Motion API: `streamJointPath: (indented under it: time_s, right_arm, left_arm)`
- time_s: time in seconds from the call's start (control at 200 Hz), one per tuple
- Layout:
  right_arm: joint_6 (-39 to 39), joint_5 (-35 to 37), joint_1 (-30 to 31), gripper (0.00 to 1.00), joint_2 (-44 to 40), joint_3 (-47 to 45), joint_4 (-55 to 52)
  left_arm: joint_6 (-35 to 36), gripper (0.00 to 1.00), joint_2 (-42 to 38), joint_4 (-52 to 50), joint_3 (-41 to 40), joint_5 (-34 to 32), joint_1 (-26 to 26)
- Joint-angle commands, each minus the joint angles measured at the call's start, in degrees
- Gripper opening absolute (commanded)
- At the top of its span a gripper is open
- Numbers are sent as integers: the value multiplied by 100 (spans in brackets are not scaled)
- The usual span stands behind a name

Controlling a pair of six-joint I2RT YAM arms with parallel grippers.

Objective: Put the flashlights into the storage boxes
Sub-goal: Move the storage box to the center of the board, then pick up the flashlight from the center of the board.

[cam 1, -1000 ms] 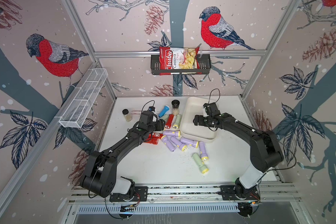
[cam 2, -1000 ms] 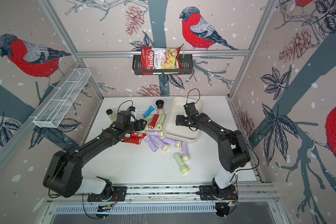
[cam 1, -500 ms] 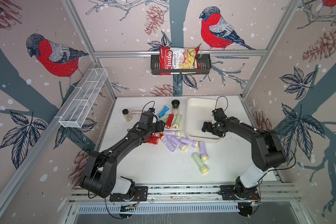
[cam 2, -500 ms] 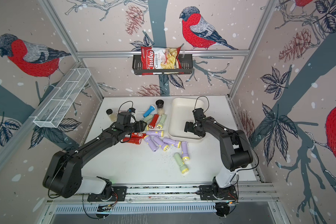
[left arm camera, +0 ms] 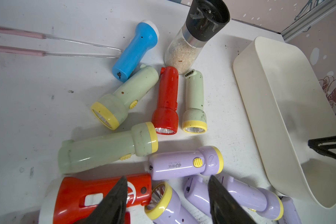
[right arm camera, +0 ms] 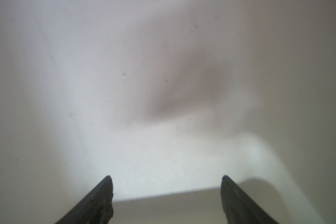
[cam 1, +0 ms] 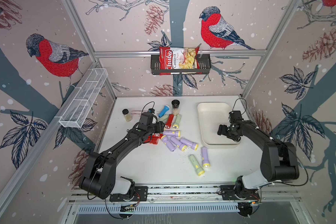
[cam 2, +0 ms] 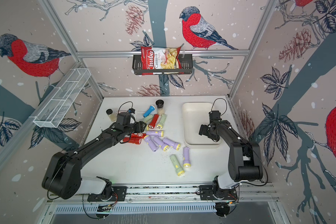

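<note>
The right gripper (right arm camera: 166, 178) hangs with its jaws wide apart and nothing between them, just above the bare floor of the cream tray (cam 1: 209, 114), whose rounded walls stand around it. The left gripper (left arm camera: 166, 181) has its jaws partly apart and closed on nothing, its fingertips over a red flashlight (left arm camera: 97, 195) and a lilac flashlight (left arm camera: 163, 205) with a yellow head. All the flashlights lie on the table (cam 1: 159, 170) outside the tray. Beyond the left fingertips are pale green ones (left arm camera: 124, 97) with yellow rims and a blue one (left arm camera: 136, 46), and beside it a black-capped jar (left arm camera: 190, 44) holds pale grains. On the back wall, far past both grippers, a black basket (cam 1: 204, 64) carries a chips bag (cam 1: 177, 60)
</note>
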Motion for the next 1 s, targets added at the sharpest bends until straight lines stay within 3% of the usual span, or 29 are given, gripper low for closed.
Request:
streamJointPath:
  time_s: [0.0, 0.195, 0.385, 0.996]
  right_arm:
    - [-173, 76, 385, 88, -336, 182, -148]
    - [189, -446, 1244, 89, -521, 477, -148]
    - [436, -361, 1929, 91, -373, 533, -248]
    - [1032, -608, 2516, 88, 156, -4, 22]
  left_arm:
    - [-52, 65, -75, 45, -39, 17, -8]
    - [-111, 65, -145, 102, -44, 59, -8]
    - [-108, 65, -187, 81, -51, 59, -6]
    - [-162, 65, -292, 138, -195, 72, -6]
